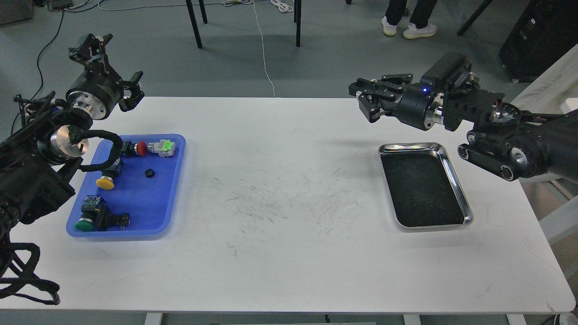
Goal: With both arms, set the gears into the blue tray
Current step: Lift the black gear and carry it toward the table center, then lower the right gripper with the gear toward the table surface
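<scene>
gear (149, 173): in blue tray (174, 189), mid
L gripper (108, 63): fingers spread, above tray's far-left corner
R gripper (368, 97): raised, far right of tray; grip state can't tell

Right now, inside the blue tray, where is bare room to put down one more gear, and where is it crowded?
In the blue tray, the right half below the lone gear is bare blue floor, bordered by the right rim and front rim. The left side is crowded: yellow switch, green switch, and the red switch along the back rim.
</scene>
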You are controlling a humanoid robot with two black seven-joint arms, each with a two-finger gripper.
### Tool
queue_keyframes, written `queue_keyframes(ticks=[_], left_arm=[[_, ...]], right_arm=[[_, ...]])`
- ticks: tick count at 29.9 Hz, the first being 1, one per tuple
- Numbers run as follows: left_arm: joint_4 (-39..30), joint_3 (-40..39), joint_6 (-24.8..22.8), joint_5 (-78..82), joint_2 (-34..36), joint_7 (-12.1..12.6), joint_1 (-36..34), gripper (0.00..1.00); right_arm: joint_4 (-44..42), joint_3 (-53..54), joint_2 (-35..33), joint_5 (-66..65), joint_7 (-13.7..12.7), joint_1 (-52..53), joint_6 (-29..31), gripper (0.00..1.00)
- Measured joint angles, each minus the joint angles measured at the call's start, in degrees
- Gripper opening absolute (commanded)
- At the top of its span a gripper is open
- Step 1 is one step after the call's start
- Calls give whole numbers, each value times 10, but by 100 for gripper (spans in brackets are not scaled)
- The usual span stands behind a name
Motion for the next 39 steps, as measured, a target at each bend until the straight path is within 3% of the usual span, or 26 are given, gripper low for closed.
queue_keyframes(ticks=[12, 22, 30, 39], left_arm=[[-1, 1, 0, 0, 17, 1, -2, 99], [-4, 1, -2, 0, 31, 2, -3, 99], [-5, 1, -2, 1, 33, 2, -3, 99], [-5, 1, -3, 0, 49, 2, -3, 99]], right_arm=[[16, 1, 89, -19, 6, -12, -57, 1], [6, -6, 181, -103, 7, -29, -62, 1], [-1, -30, 212, -144, 7, -39, -62, 1], [-77, -75, 215, -150, 8, -75, -62, 1]])
